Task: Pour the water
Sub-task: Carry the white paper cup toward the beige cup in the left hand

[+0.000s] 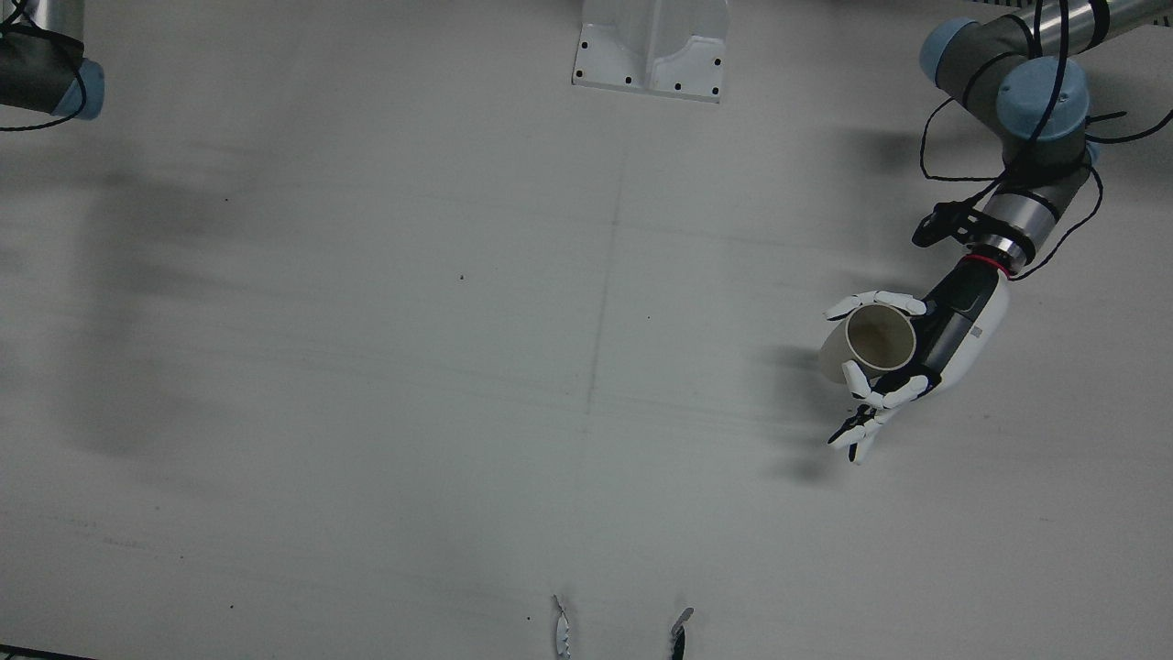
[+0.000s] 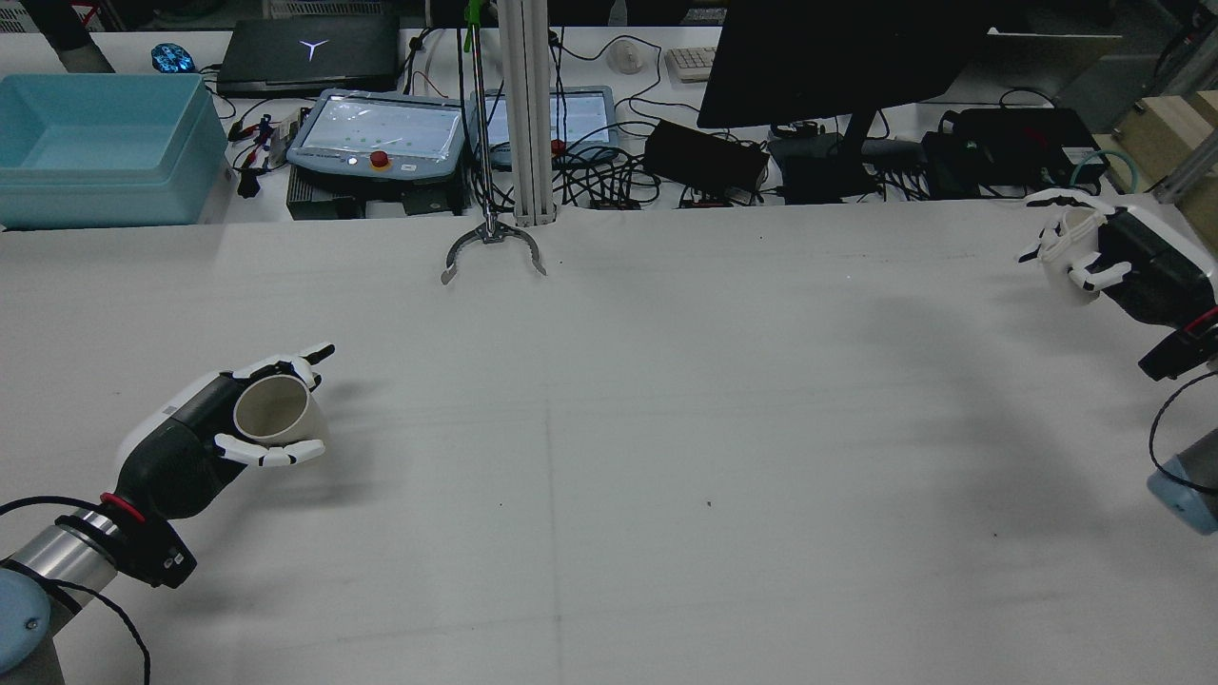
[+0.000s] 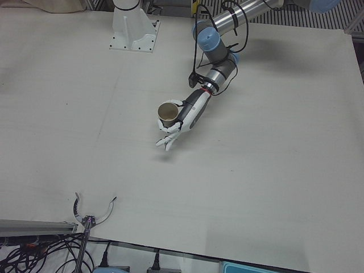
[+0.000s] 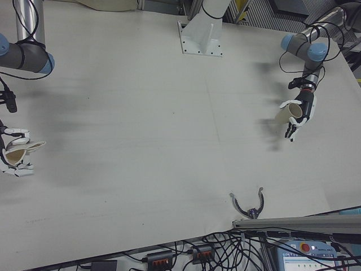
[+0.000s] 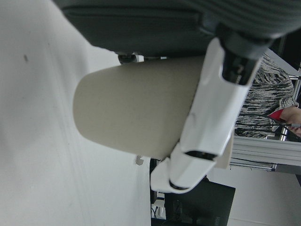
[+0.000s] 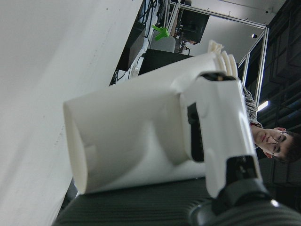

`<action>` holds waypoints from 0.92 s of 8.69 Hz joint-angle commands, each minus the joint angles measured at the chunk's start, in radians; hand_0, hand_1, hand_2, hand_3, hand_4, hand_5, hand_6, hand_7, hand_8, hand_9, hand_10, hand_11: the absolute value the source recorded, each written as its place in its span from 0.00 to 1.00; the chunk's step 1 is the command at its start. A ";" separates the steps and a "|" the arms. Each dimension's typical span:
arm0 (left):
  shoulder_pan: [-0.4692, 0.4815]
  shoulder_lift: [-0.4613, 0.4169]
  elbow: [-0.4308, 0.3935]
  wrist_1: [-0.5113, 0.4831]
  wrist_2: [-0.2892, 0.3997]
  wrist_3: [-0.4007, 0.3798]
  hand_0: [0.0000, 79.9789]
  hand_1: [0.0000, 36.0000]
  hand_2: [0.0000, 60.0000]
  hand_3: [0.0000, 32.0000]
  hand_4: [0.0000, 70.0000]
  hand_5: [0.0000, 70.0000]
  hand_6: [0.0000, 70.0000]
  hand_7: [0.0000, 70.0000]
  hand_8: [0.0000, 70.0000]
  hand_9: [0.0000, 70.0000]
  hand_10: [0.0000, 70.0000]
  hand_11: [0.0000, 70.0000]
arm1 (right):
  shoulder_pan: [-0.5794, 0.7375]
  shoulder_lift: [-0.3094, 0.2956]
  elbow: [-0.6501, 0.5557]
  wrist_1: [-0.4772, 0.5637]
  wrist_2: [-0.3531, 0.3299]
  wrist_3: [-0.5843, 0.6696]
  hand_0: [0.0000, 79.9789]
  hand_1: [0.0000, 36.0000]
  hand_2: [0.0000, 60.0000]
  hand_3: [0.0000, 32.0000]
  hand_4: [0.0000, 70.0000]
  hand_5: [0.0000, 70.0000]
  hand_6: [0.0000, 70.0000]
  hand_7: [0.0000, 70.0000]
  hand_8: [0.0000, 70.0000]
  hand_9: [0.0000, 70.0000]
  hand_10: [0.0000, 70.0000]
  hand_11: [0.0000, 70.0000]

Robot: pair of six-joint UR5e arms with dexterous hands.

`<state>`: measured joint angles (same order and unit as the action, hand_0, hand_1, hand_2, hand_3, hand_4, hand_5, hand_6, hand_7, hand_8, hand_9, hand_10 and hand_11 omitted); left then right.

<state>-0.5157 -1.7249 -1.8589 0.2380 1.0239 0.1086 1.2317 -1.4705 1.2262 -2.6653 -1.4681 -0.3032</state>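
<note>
Right now your left hand grips a beige cup, tilted, mouth up, above the table on its left side. Your right hand clasps a white cup at the table's far right edge, well apart.

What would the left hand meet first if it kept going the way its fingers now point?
Probably nothing on the table: the left hand, shut on a beige cup, points toward the operators' edge, and the white table ahead looks bare. Height above the table is unclear.
</note>
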 commanded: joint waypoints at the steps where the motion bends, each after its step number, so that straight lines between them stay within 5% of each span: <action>1: 0.038 -0.250 0.050 0.182 0.008 0.002 1.00 1.00 1.00 0.00 0.46 1.00 0.19 0.19 0.04 0.02 0.05 0.13 | 0.041 0.016 0.499 -0.407 -0.001 -0.095 1.00 1.00 1.00 0.00 0.24 0.41 0.87 1.00 0.77 1.00 0.31 0.52; 5: 0.144 -0.656 0.382 0.293 0.082 0.003 1.00 1.00 1.00 0.00 0.48 1.00 0.23 0.22 0.05 0.02 0.05 0.13 | -0.019 0.345 0.986 -1.004 0.037 -0.535 1.00 1.00 1.00 0.00 0.48 0.40 0.99 1.00 0.73 0.98 0.26 0.44; 6: 0.143 -0.704 0.411 0.293 0.087 0.003 1.00 1.00 1.00 0.00 0.48 1.00 0.24 0.22 0.05 0.02 0.04 0.13 | -0.144 0.361 1.015 -1.040 0.081 -0.660 1.00 1.00 1.00 0.00 0.78 0.40 1.00 1.00 0.75 0.99 0.23 0.40; 7: 0.128 -0.732 0.405 0.300 0.091 0.000 1.00 1.00 1.00 0.00 0.48 1.00 0.24 0.22 0.05 0.02 0.04 0.12 | -0.311 0.352 1.004 -1.053 0.144 -0.836 1.00 1.00 1.00 0.00 0.90 0.40 1.00 1.00 0.74 0.98 0.23 0.39; 8: 0.091 -0.770 0.402 0.323 0.113 0.000 1.00 1.00 1.00 0.00 0.49 1.00 0.25 0.23 0.05 0.03 0.04 0.13 | -0.456 0.346 0.981 -1.061 0.263 -1.007 1.00 1.00 1.00 0.00 0.95 0.38 1.00 1.00 0.69 0.90 0.14 0.27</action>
<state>-0.3812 -2.4058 -1.4775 0.5312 1.1049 0.1109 1.0759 -1.1316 2.2075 -3.6732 -1.3832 -0.9609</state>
